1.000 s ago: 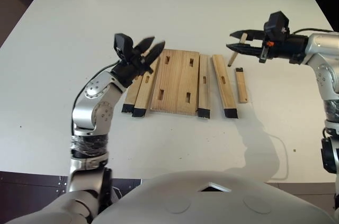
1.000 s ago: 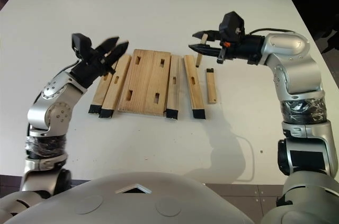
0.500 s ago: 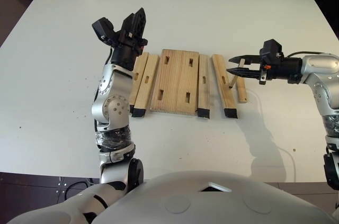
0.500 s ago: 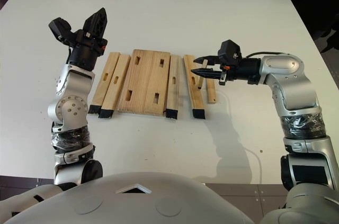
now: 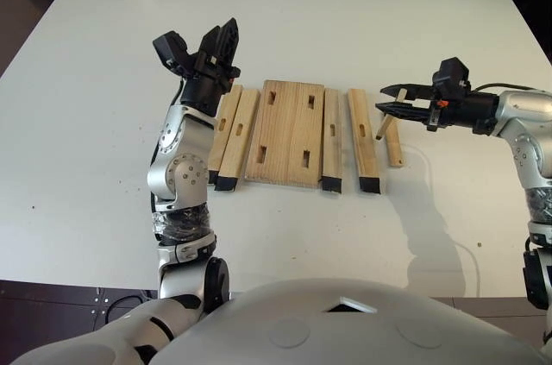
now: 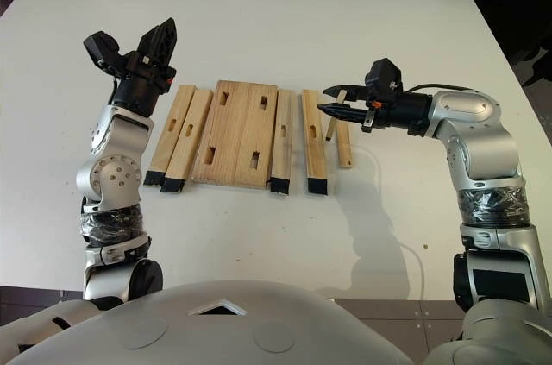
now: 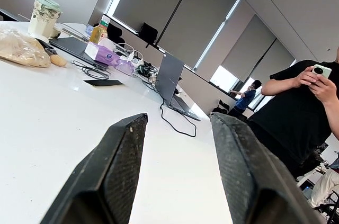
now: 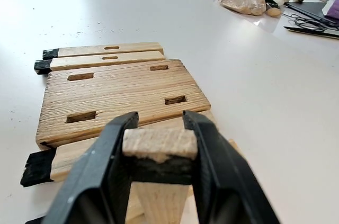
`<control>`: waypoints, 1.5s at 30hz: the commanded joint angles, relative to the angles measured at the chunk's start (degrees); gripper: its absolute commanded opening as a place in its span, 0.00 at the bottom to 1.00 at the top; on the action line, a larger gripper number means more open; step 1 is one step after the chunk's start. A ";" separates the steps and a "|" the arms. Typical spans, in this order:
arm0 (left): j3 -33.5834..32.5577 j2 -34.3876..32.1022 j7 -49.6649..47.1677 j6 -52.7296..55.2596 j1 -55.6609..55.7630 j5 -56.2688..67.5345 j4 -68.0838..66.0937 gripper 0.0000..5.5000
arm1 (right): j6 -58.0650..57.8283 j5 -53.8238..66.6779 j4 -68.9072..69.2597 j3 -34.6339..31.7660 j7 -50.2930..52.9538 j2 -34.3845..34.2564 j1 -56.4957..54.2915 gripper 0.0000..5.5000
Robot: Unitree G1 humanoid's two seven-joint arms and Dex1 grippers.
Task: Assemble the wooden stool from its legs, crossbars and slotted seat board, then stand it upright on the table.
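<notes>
White table [image 5: 86, 123] | right tool [image 5: 380, 97] clamps crossbar [image 8: 159, 143] beside leg [image 5: 363, 145] | left tool [image 5: 219, 35] apart, raised

White table [image 5: 86, 123] carries slotted seat board [image 5: 287, 132], four legs [image 5: 362, 136] flanking it, one crossbar [image 5: 395, 151]

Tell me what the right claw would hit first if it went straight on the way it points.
Probably the nearest leg: the right gripper, shut on a crossbar, points across the laid-out parts, and the crossbar's hanging end is closest to that leg. Height is unclear; it may pass over.
</notes>
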State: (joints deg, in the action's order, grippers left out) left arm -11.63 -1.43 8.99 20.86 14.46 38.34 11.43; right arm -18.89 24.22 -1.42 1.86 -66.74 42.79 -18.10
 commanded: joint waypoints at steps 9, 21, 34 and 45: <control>0.50 -0.82 0.39 -0.13 -1.26 -1.17 -1.06 0.40 | 1.74 -0.53 -0.14 -0.10 -0.90 -2.18 -1.28 0.24; 0.38 -1.62 2.15 -0.75 1.09 -1.95 -4.65 0.40 | 9.15 -3.53 -13.04 3.70 -5.20 -8.68 -10.13 0.24; -0.09 -0.73 1.93 -2.20 -0.06 -3.14 -5.20 0.40 | 9.21 -3.30 -11.96 1.77 -9.13 -5.87 -8.96 0.24; -0.95 -1.31 1.97 -2.63 -0.42 -3.27 -5.62 0.40 | 8.75 -2.94 -10.98 2.36 -7.97 -7.18 -6.90 0.24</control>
State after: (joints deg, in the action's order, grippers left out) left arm -12.10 -2.09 11.15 18.06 14.46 35.72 5.92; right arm -9.56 21.22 -13.87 4.44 -75.07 35.78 -25.31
